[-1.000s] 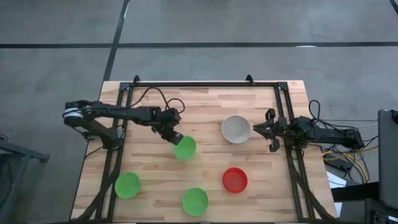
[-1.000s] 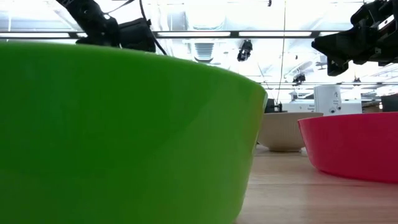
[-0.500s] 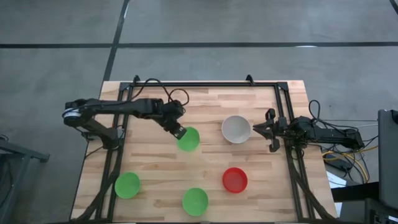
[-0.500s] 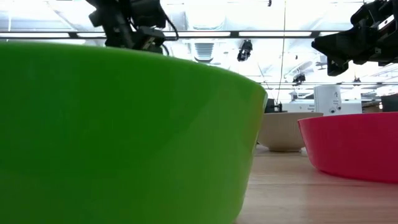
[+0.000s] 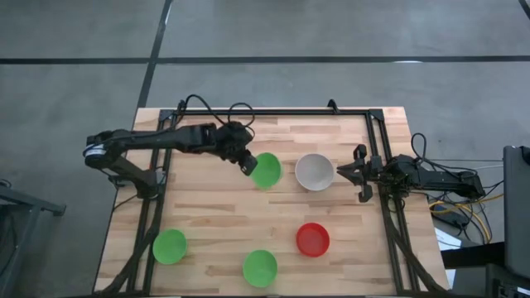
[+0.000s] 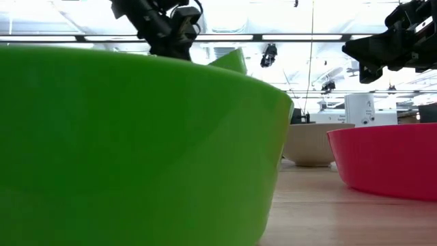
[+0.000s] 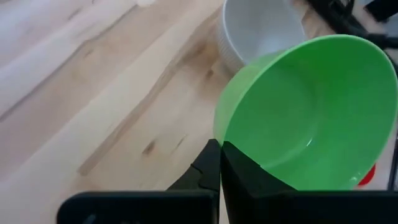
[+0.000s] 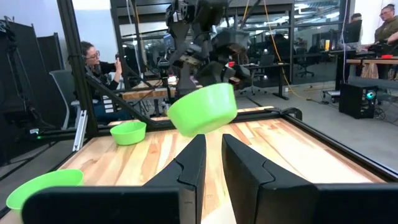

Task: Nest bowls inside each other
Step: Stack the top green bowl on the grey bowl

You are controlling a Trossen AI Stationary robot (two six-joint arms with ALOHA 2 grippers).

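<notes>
Five bowls, high view: three green, one red bowl [image 5: 313, 239], one white bowl [image 5: 315, 171]; two green ones sat near the table [image 5: 199, 207] front edge.
Low view: a green bowl's wall filled the left side.
Left wrist view: left gripper [image 7: 220, 163] was clamped on the lifted green bowl [image 7: 311, 112] rim, just beside the white one.
Right wrist view: right gripper [image 8: 210, 163] waited, narrowly parted, empty, bare wood ahead.

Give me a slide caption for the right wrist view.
Left gripper carries a tilted green bowl above the wooden table.
</notes>
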